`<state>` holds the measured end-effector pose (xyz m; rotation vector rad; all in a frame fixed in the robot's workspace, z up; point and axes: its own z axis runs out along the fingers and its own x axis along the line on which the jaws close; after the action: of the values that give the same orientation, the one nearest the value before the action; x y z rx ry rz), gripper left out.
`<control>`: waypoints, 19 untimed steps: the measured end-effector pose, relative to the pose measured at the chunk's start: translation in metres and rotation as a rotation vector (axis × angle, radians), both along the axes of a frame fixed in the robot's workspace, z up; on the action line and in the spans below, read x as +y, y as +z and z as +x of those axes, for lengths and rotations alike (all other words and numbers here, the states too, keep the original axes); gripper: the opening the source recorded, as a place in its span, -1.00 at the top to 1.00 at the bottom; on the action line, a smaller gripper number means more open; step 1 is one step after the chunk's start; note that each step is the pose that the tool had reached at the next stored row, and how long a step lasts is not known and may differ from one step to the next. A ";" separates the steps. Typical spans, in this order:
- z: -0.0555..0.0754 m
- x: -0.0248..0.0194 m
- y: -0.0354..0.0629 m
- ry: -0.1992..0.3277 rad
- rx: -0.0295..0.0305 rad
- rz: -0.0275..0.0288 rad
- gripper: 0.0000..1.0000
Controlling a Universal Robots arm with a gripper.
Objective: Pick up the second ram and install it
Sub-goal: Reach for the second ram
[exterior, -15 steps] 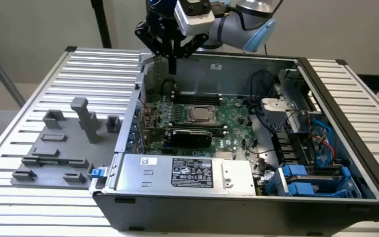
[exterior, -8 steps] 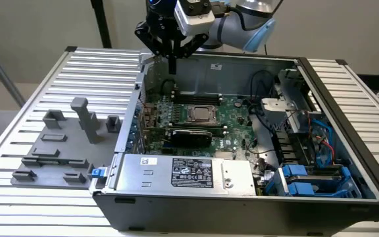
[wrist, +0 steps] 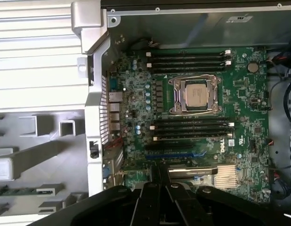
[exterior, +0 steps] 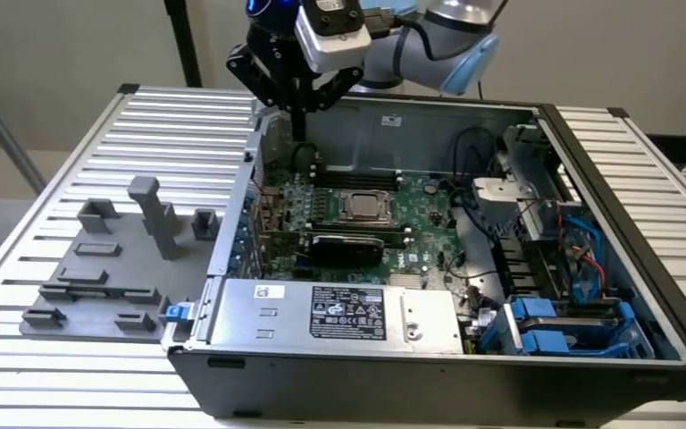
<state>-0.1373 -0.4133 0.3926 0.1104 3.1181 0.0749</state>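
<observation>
The motherboard (wrist: 239,94) carries a white "DELL" logo (wrist: 229,141), turned sideways, just beside the end of a bank of memory slots (wrist: 192,128). In the exterior view, the power supply (exterior: 429,315), at 6 o'clock from the processor socket (exterior: 367,206), bears a black label (exterior: 347,313) and a small white sticker (exterior: 269,291). The print on both is too small to read.

We see a silver arm (exterior: 456,18) with pale blue joint caps (exterior: 472,64), a white camera box (exterior: 329,31), and a black linkage gripper (exterior: 300,125).
</observation>
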 end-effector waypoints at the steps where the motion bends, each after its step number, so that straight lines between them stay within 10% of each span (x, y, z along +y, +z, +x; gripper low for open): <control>1: -0.004 -0.0019 0.0000 0.000 0.0000 0.0000 0.79; 19: -0.086 -0.0222 -0.0022 0.000 0.0000 0.0000 0.79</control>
<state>-0.2235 -0.4355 0.3905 0.1105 3.1180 0.0749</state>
